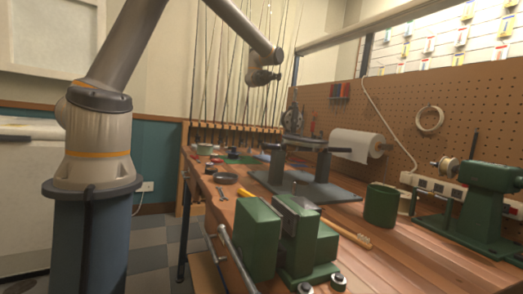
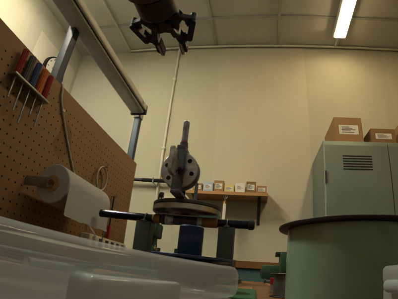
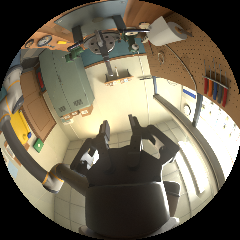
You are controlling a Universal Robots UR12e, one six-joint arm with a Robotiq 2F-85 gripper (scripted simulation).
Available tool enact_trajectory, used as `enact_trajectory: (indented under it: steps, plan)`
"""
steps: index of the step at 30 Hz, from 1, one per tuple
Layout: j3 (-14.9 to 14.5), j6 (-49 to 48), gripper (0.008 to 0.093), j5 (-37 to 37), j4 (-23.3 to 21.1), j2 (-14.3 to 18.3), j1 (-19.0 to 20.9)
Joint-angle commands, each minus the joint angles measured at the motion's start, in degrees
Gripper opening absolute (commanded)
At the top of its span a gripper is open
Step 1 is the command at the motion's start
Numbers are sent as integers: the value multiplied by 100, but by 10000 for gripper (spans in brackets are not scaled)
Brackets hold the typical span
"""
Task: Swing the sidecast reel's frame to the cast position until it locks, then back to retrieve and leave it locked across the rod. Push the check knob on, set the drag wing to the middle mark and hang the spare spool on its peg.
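Observation:
The sidecast reel [image 2: 180,172] stands upright on its round base plate [image 2: 187,207], mounted on a rod butt [image 2: 176,220] clamped across two grey posts [image 1: 277,165]. Its perforated spool [image 3: 99,45] faces sideways, with a handle rising from the top. My gripper [image 2: 171,50] hangs open and empty high above the reel, near the ceiling. In the side camera the whole arm shows, with the wrist [image 1: 261,75] above the reel [image 1: 292,119]. The check knob, drag wing and spare spool cannot be made out.
A green cup [image 1: 381,205] stands on the bench right of the stand. A green vise [image 1: 286,239] sits at the near edge. A paper towel roll [image 1: 356,144] juts from the pegboard. A green line winder [image 1: 482,204] stands far right. Fishing rods [image 1: 237,81] line the back wall.

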Motion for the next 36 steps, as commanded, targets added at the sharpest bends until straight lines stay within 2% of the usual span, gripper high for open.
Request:
enact_trajectory:
  steps: [1,19,36]
  plan:
    - [-5,0,480,0,1,-4,0]
    - [71,-2,480,-2,-106,32,1]
    - [561,-3,480,-2,-912,351,1]
